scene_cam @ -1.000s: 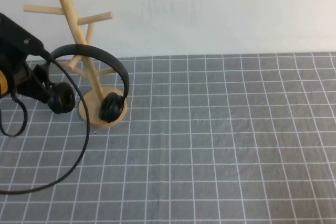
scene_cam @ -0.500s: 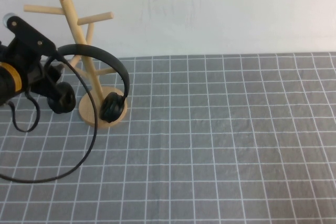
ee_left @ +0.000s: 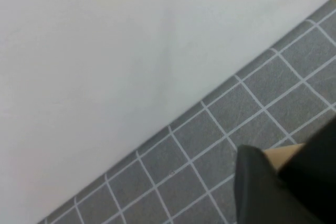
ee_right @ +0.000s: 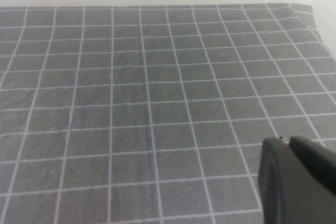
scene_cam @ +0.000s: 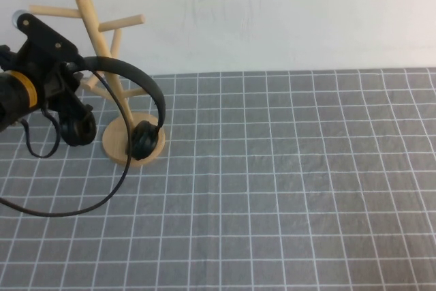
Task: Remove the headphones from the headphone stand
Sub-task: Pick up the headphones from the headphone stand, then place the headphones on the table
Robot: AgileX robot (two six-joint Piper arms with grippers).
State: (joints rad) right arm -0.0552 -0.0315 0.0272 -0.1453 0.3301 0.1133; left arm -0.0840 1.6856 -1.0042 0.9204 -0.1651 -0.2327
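1. High view. No brand, label or writing is legible on any item.
   - Headphone stand: light wood, slanted pole with peg branches, round disc base on the grey grid cloth, far left near the white wall.
   - Headphones: black, thin headband arched in front of the pole and crossing it. One ear cup lies over the disc base; the other hangs left of the base, against the arm.
   - Left gripper: at the far left, on a black arm with an orange band, angled down towards the left end of the headband and its ear cup. Whether its fingers grip the headphones cannot be told.
   - Black cable: loops from the arm out over the cloth.
   - The right gripper is out of this view.

2. Left wrist view. No writing.
   - Shows white wall, grid cloth, and in one corner a dark shape with a sliver of light wood beside it. Finger state cannot be told.

3. Right wrist view. No writing.
   - Right gripper: only a dark grey part shows in one corner, above bare grid cloth. Finger state cannot be told.
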